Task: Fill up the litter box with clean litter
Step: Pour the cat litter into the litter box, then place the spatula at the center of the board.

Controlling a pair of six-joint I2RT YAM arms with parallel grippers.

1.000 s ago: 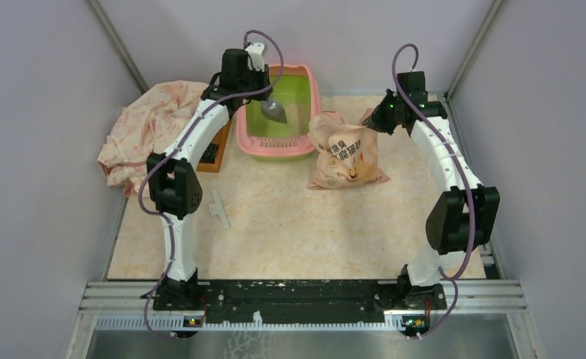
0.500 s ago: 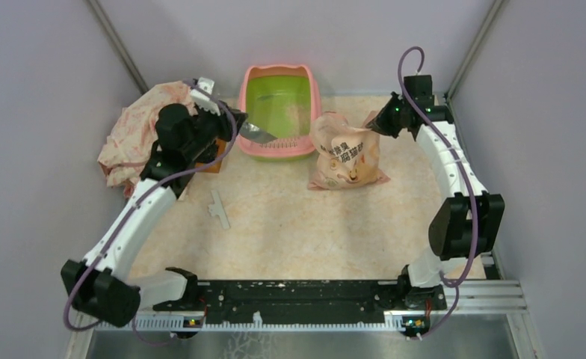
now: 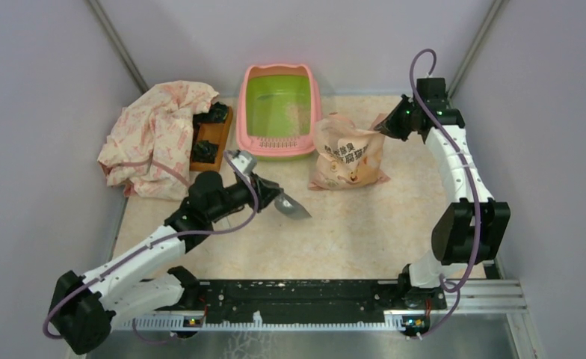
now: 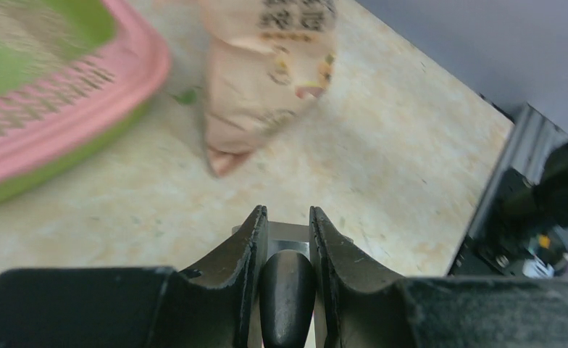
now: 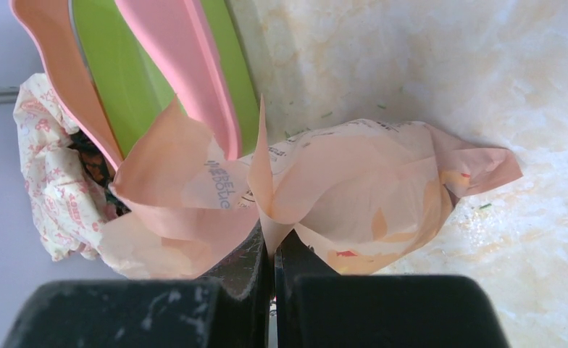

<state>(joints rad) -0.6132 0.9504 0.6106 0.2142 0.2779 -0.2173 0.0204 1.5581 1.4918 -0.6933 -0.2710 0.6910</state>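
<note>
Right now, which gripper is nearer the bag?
Right. The right gripper pinches the bag's top edge; the left gripper, holding the scoop, hangs over the table, apart from the bag.

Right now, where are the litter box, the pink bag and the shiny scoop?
litter box (image 3: 279,149): top view, on its near pink rim.
pink bag (image 3: 347,153): top view, on its printed front.
scoop (image 3: 290,206): top view, on its silver bowl.
</note>
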